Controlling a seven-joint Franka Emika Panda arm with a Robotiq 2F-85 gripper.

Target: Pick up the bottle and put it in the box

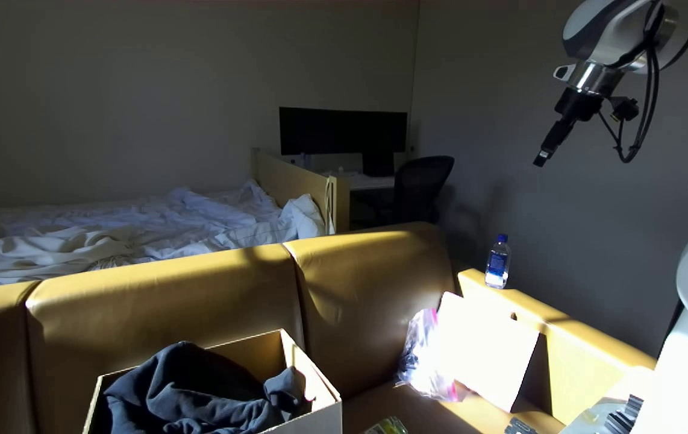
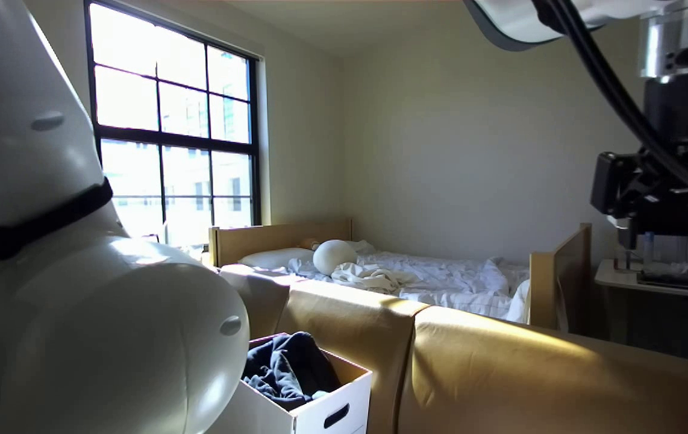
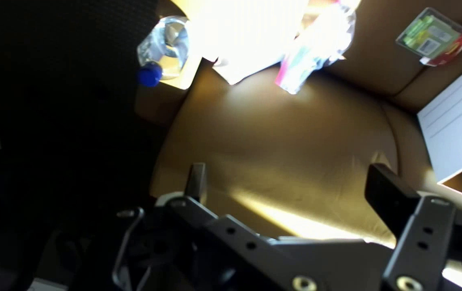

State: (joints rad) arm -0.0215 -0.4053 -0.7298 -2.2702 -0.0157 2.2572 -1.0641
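Observation:
A clear plastic bottle with a blue cap and label stands upright on the sofa armrest in an exterior view. In the wrist view the bottle is at the upper left, outside the jaws. A white box with a hand hole stands on the sofa with dark cloth inside. The box also shows in an exterior view and at the right of the wrist view. My gripper hangs in the air, above and apart from the bottle. In the wrist view the gripper is open and empty.
The tan sofa's backrest rises behind the box. A white panel leans on the armrest, beside a plastic bag. A green package lies on the seat. A bed stands behind the sofa.

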